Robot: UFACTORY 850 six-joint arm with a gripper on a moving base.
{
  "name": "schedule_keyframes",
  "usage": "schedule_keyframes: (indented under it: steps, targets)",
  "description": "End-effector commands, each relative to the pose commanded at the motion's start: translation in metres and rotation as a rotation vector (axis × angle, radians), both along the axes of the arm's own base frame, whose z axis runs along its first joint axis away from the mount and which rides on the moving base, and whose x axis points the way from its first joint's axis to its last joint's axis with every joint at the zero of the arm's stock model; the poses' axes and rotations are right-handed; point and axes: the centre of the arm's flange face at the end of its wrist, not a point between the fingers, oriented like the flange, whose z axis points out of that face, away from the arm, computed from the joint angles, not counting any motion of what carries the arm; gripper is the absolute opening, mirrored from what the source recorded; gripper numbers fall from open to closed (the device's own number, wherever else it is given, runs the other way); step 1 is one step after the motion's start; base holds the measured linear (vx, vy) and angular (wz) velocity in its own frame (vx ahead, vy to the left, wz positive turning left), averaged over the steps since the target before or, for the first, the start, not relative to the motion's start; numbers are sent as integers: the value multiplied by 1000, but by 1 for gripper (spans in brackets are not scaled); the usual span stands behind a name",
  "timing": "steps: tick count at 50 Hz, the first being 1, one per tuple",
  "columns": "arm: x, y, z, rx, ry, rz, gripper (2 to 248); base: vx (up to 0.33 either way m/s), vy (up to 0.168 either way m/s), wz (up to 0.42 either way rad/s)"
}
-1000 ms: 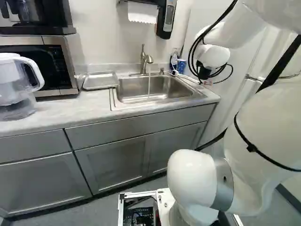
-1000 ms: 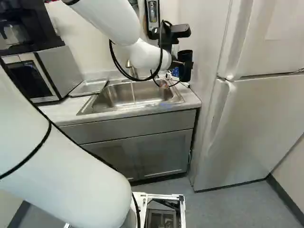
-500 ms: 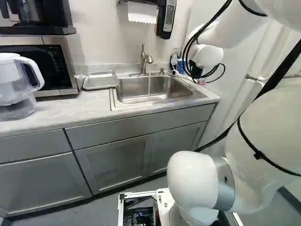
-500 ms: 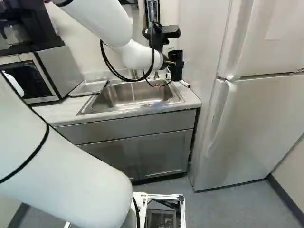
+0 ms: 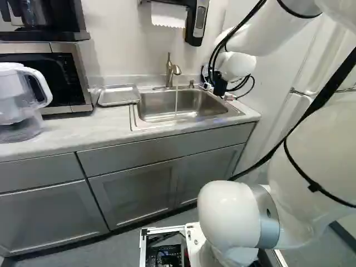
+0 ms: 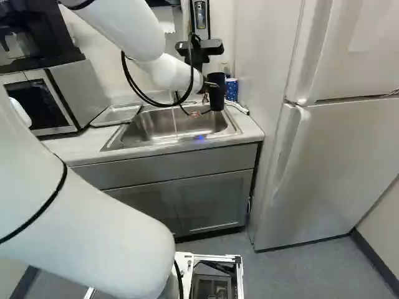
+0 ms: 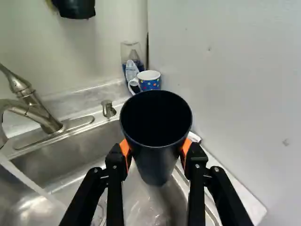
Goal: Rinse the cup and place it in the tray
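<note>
In the right base view my gripper (image 6: 207, 85) is above the sink's right end, at the side of a black cup (image 6: 216, 92) that stands roughly upright. The wrist view has the gripper (image 7: 156, 149) shut on this cup (image 7: 157, 162), orange pads pressed to opposite sides, its dark mouth facing the camera. Water runs from the faucet (image 5: 170, 69) into the metal sink (image 5: 181, 105); the stream falls well to the side of the cup. The metal tray (image 5: 119, 95) lies on the counter, left of the sink in the left base view.
A spotted mug (image 7: 149, 80) and a clear container (image 7: 131, 54) stand in the corner behind the sink. A soap dispenser (image 5: 197, 33) hangs on the wall. Left on the counter are a microwave (image 5: 83, 72) and a pitcher (image 5: 19, 105). A fridge (image 6: 336, 156) stands at the right.
The arm has swung left in both base views with the cup in its gripper, bringing it nearer the faucet. The blue mug now shows beside the cup in the right base view. The base has stayed still.
</note>
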Motion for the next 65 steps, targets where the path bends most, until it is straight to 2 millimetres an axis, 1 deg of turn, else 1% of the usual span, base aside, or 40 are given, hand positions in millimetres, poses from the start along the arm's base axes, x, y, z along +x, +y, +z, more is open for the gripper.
schedule_keyframes:
  steps: [17, 41, 55, 65]
  targets:
    - [14, 28, -7, 54, 93, 91, 122, 0, 0, 0]
    - [22, 63, -17, 288, 176, 101, 122, 0, 0, 0]
    - [25, 83, -21, 290, 250, 164, 122, 0, 0, 0]
    - [22, 90, -24, 288, 299, 195, 122, 0, 0, 0]
